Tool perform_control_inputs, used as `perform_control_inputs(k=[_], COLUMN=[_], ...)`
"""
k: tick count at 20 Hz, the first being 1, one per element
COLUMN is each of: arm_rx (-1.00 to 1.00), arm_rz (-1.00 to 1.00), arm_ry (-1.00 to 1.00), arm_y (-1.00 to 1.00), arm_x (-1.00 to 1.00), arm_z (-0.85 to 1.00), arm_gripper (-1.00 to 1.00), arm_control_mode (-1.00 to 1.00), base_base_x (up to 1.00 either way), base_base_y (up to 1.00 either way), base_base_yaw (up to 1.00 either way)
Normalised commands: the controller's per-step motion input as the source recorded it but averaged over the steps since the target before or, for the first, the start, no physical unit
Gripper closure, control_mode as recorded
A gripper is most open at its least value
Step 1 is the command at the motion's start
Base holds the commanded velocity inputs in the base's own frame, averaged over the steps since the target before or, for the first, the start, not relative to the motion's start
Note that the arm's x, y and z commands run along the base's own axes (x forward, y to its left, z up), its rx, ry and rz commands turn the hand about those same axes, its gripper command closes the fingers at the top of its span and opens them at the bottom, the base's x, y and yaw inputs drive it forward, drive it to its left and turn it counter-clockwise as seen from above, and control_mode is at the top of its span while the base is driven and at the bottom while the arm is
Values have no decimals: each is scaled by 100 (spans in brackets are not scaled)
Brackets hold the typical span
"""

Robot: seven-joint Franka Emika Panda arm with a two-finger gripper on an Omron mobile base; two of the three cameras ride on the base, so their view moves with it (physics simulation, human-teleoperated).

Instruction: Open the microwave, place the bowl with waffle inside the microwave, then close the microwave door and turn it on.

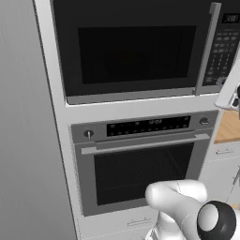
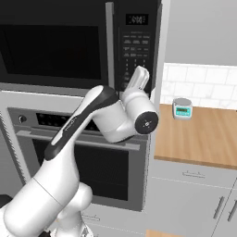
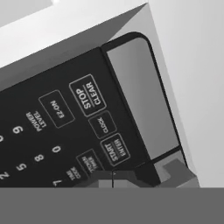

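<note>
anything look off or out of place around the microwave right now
Nothing stands out. The microwave door sits shut and flush, the oven below is closed, and the small scale stands upright on the counter. The closed end effector is at the keypad.

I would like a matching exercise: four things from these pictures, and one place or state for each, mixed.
Things:
1. microwave door
2. oven
3. scale
4. gripper

Places or states:
A. on the wooden counter
B. shut, at the keypad
C. closed
D. below the microwave

Pairs: 1-C, 2-D, 3-A, 4-B
</note>
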Motion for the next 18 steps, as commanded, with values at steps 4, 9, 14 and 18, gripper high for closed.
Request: perform_control_inputs(k=[4, 9, 14, 18], arm_rx=[-5, -4, -3, -3], arm_rz=[0, 0, 0, 0], arm_ry=[0, 0, 0, 0], arm_y=[0, 0, 0, 0], arm_x=[18, 15, 28, 32], arm_z=[-10, -7, -3, -6], arm_gripper=[100, 100, 100, 100], arm_control_mode=[-100, -100, -100, -100], base_base_x=[0, 0, 0, 0], base_base_y=[0, 0, 0, 0], base_base_yaw=[0, 0, 0, 0])
